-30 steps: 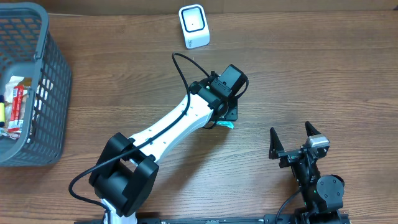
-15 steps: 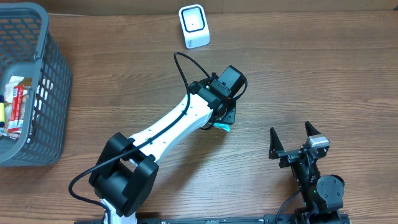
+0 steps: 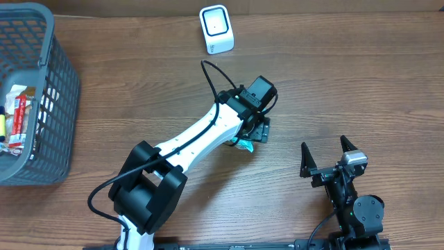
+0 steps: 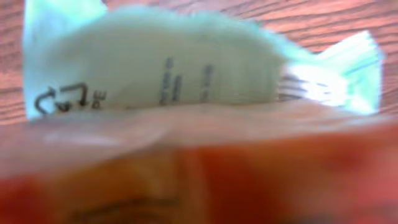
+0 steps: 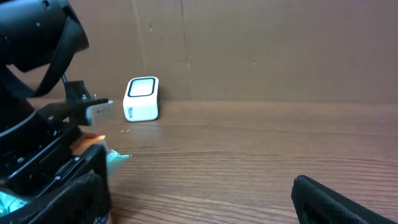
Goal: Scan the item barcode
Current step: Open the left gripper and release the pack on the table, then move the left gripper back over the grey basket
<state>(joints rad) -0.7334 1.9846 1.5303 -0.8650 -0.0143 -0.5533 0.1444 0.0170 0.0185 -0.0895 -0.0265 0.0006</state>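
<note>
Left tool [image 3: 255,132] hangs low over the packet [image 3: 245,144] at mid-tabletop [image 3: 361,76]; its jaws are apart, but how wide, and whether they are moving, cannot be told. Right tool [image 3: 325,151] stands spread wide, holding nothing, near the front edge. The surface is brown wood grain, with a brown board wall [image 5: 249,50] behind. A white scanner [image 3: 216,29] sits near the far edge and a grey basket [image 3: 66,83] at the left edge. Open wood stretches right of the scanner.

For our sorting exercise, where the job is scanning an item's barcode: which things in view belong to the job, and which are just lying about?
Belong: packet; white barcode scanner.
Lying about: grey basket and its contents; right gripper, open.
</note>
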